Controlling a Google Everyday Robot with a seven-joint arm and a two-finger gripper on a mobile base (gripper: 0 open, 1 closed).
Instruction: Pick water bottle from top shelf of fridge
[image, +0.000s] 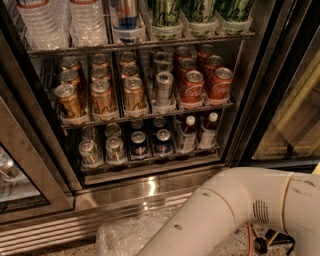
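Arm (225, 210) fills your lower right foreground; its gripper lies past the bottom edge, so you cannot tell its grasp. Beyond, in the fridge (260, 90), the water bottle (40, 22) stands far left on the top shelf (150, 44), above soda cans (135, 95).

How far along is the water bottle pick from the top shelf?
Done: nothing visible. The water bottles stand untouched on the top shelf of the fridge.
In hand: nothing shown. Only the arm's white elbow shows, low at the bottom edge; the hand is out of view.
Left: reach up to the shelf, grasp one bottle, pull it out.
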